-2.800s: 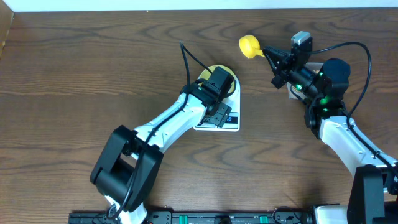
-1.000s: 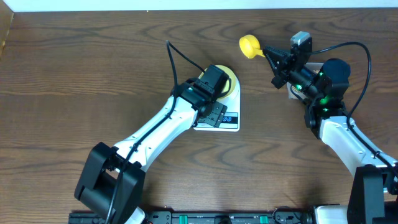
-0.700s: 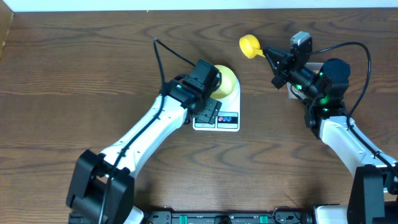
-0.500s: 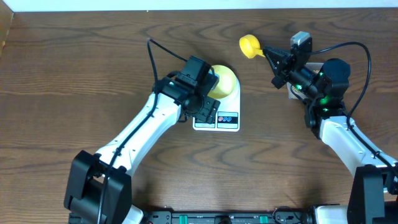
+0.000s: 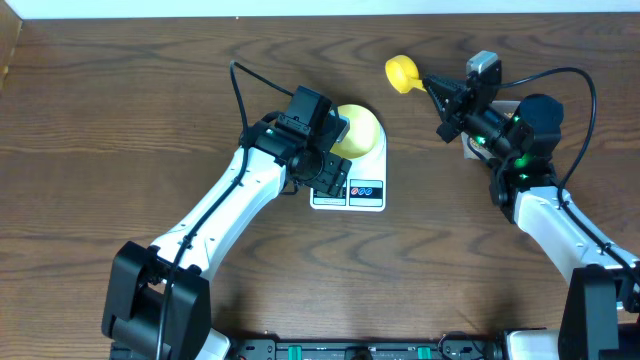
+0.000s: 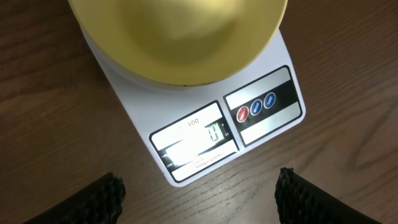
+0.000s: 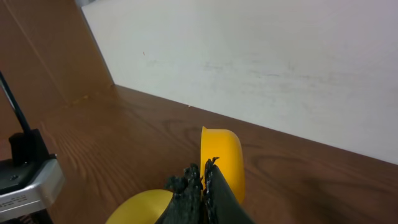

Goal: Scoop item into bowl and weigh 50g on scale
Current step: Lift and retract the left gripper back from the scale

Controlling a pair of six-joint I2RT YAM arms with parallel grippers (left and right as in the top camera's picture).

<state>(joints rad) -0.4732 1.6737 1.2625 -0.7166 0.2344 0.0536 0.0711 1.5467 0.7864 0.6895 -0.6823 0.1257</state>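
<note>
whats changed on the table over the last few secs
The left claw rose and moved slightly to the left, uncovering more of the bowl; it is open and empty. The bowl, the scale and the right claw, shut on the raised yellow scoop, stayed put.

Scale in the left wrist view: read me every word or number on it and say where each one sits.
"400": faint print along the top of the display on the scale; letters before it blurred.
Display digits: lost in glare, unreadable.
Three round buttons: labels too small to read.
Fine print under the display: blurred.
</note>
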